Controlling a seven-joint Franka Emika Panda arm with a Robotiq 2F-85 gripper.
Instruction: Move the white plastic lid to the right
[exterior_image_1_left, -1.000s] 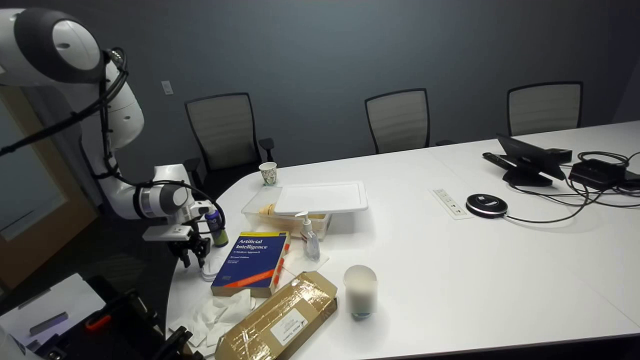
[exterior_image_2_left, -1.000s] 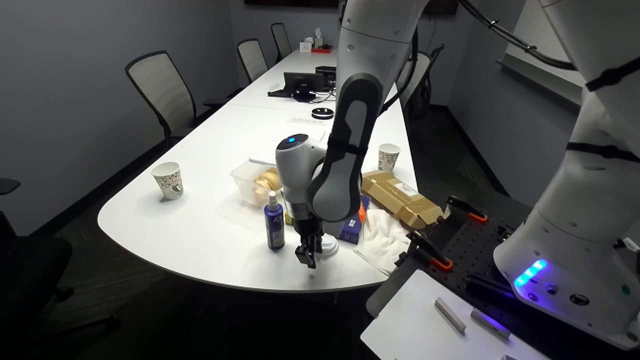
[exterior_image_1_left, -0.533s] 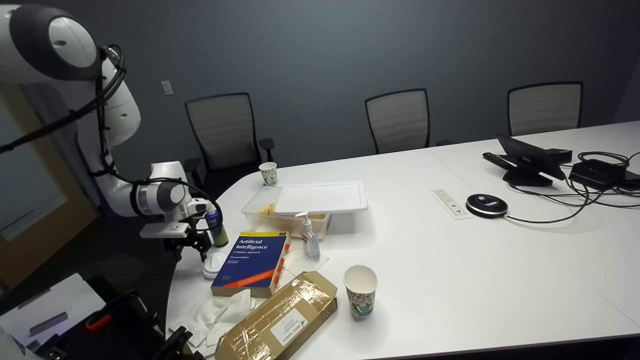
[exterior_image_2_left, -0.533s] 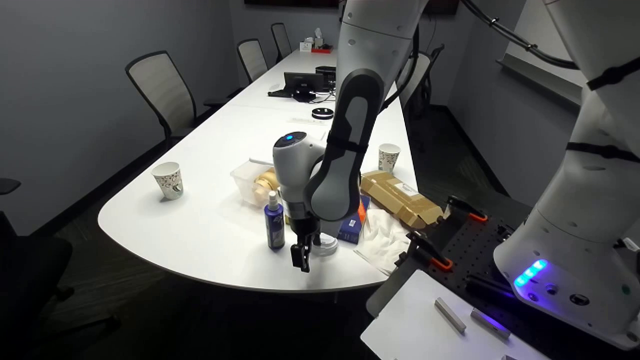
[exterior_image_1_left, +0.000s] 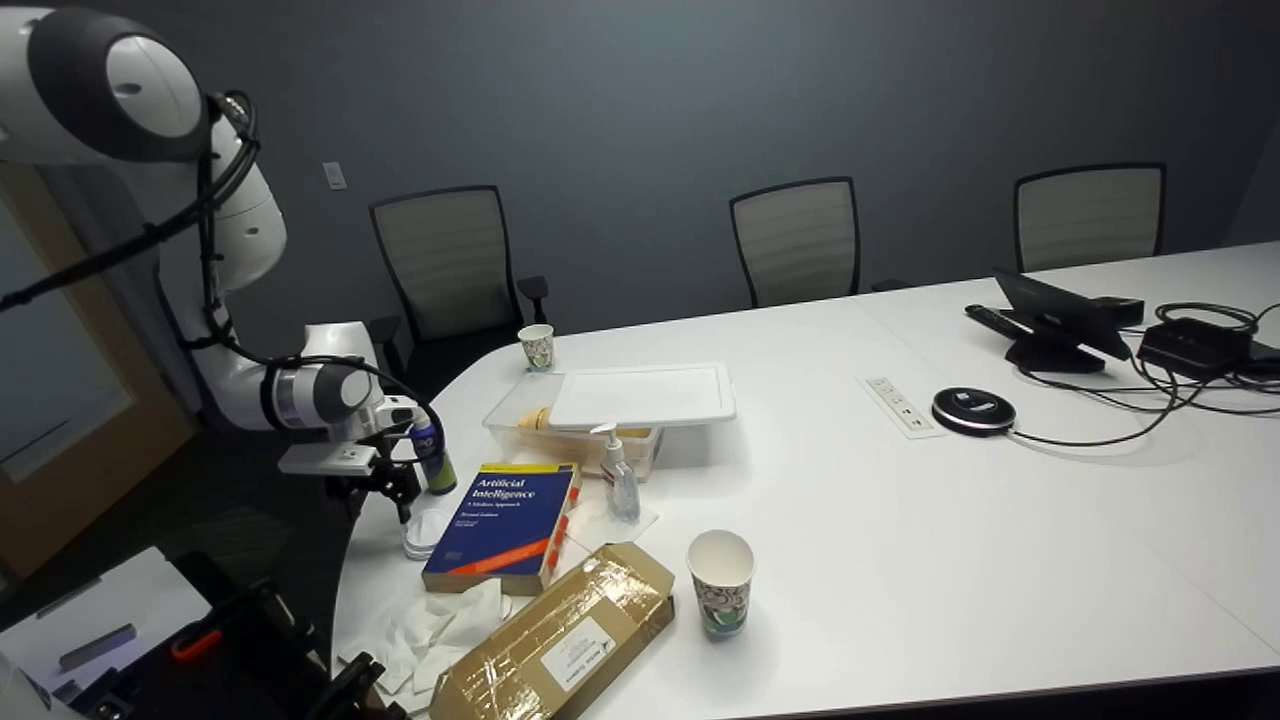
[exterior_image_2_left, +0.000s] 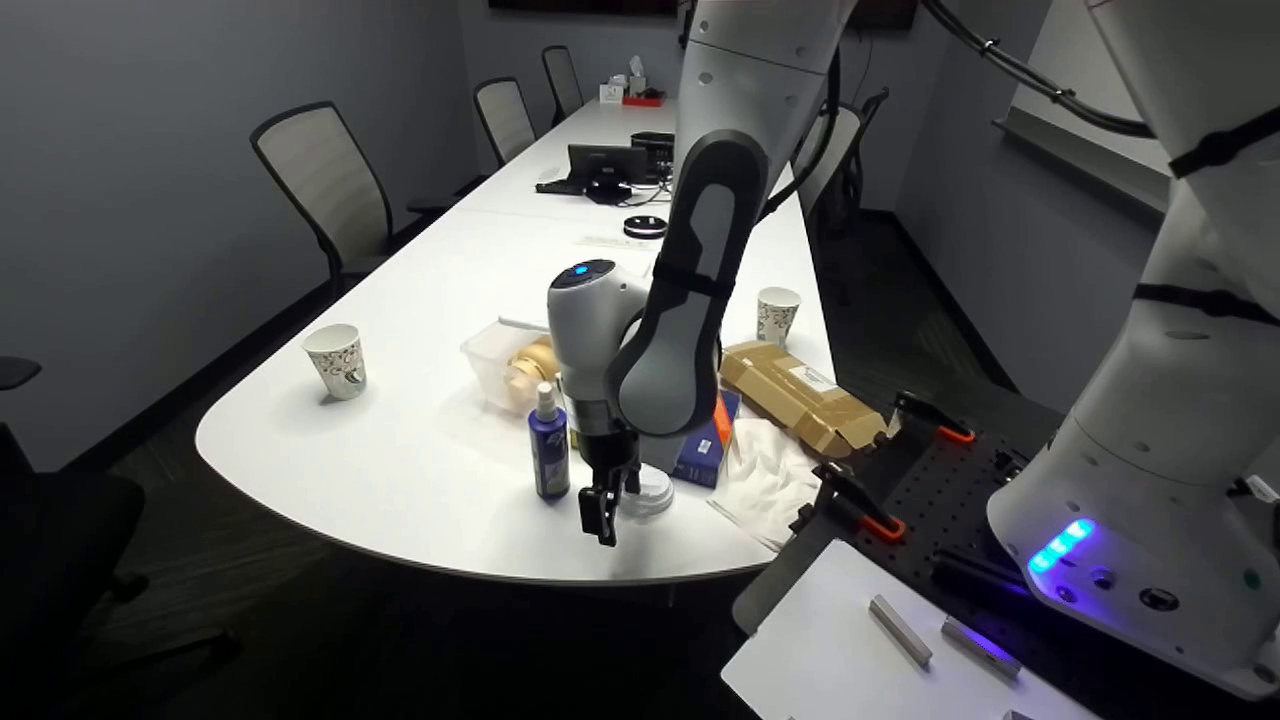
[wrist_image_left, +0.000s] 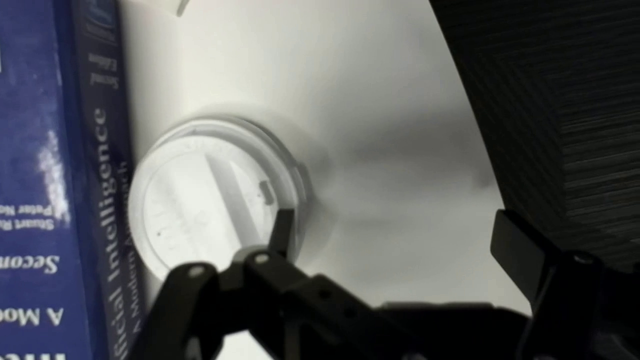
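Note:
The white plastic lid (exterior_image_1_left: 643, 395), flat and rectangular, rests across the clear container (exterior_image_1_left: 500, 422). In an exterior view only its edge (exterior_image_2_left: 522, 322) shows beside the arm. It is out of the wrist view. My gripper (exterior_image_1_left: 378, 508) is far from it, low over the table's rounded end, also seen in an exterior view (exterior_image_2_left: 615, 508). In the wrist view the gripper (wrist_image_left: 392, 220) is open with bare table between its fingers. One fingertip overlaps the edge of round white cup lids (wrist_image_left: 200, 210); I cannot tell if it touches. These lids (exterior_image_1_left: 425, 532) lie between gripper and book.
The blue book (exterior_image_1_left: 505, 520) stands close beside the round lids. A purple spray bottle (exterior_image_1_left: 433, 462) is just behind the gripper. A pump bottle (exterior_image_1_left: 621, 488), cardboard box (exterior_image_1_left: 560, 640), crumpled tissue (exterior_image_1_left: 435, 630) and paper cups (exterior_image_1_left: 722, 585) are around. The table edge is near one fingertip.
My gripper's fingers have spread apart from a narrower gap, and the gripper has risen slightly. The round lids appear slightly shifted toward the gripper. The rectangular lid has not moved.

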